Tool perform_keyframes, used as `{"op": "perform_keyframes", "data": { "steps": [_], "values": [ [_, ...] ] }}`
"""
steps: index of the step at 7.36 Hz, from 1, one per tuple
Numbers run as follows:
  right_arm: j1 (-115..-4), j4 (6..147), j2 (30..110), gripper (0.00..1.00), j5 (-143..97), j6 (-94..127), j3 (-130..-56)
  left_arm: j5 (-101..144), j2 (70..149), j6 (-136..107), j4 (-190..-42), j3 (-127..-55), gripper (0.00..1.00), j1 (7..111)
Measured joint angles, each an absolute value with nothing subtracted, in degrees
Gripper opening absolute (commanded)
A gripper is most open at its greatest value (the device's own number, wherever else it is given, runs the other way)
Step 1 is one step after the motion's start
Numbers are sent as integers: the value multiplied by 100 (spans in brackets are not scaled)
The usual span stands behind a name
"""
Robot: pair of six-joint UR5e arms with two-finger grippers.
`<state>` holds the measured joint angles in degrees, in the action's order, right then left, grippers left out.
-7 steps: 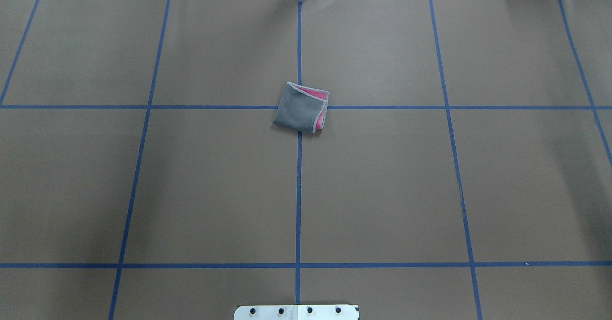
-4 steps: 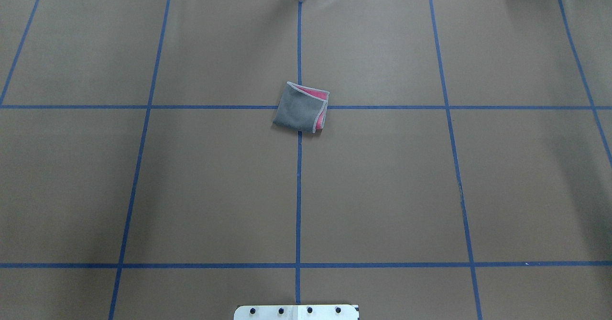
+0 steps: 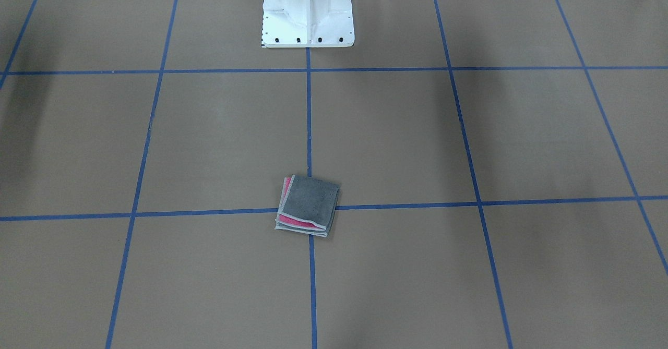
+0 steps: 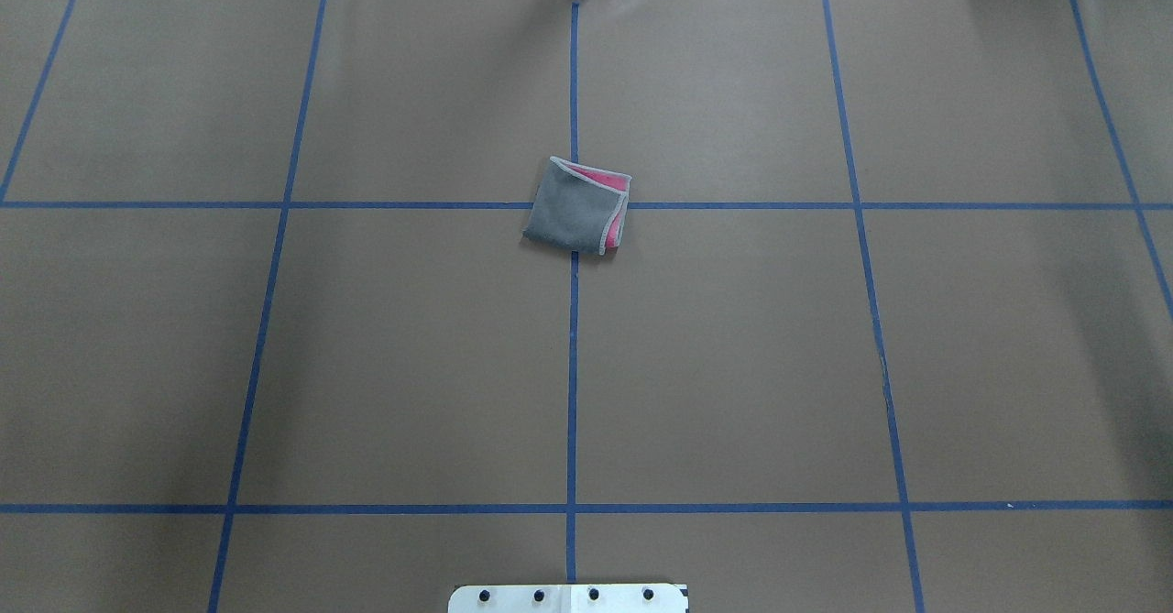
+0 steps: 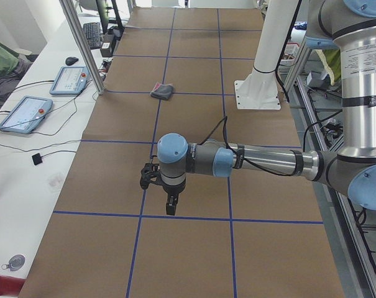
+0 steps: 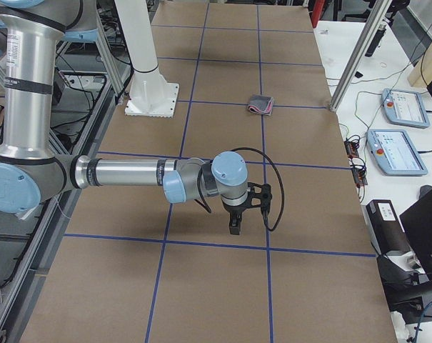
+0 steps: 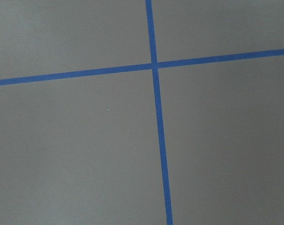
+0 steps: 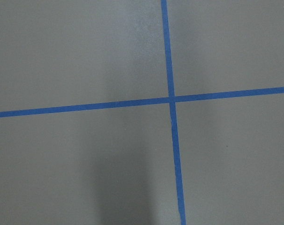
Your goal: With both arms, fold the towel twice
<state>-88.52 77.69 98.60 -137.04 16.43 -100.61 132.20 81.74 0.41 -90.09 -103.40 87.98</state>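
Note:
The towel [image 4: 573,210] lies folded into a small square at the middle of the table, on a crossing of blue tape lines. Its dark grey face is up, and pink shows along two edges with light grey edging. It also shows in the front view [image 3: 309,203] and far off in the side views [image 5: 163,92] [image 6: 260,104]. My left gripper [image 5: 170,210] hangs over bare paper at the table's left end, far from the towel. My right gripper [image 6: 234,227] hangs likewise at the right end. I cannot tell whether either is open or shut. Both wrist views show only paper and tape.
The white pedestal base [image 3: 308,10] stands at the robot's side of the table. Brown paper with a blue tape grid [image 4: 573,366] covers the table. Tablets [image 5: 26,113] [image 6: 398,150] and metal posts [image 5: 82,43] stand along the far edge.

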Motion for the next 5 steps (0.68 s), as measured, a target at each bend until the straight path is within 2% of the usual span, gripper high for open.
{"op": "perform_keyframes", "data": {
  "steps": [5],
  "values": [
    [-8852,7769,9837,100,-13664,1652,-10063,13220,8198,10,-9009,-10321,99,8798]
  ]
}}
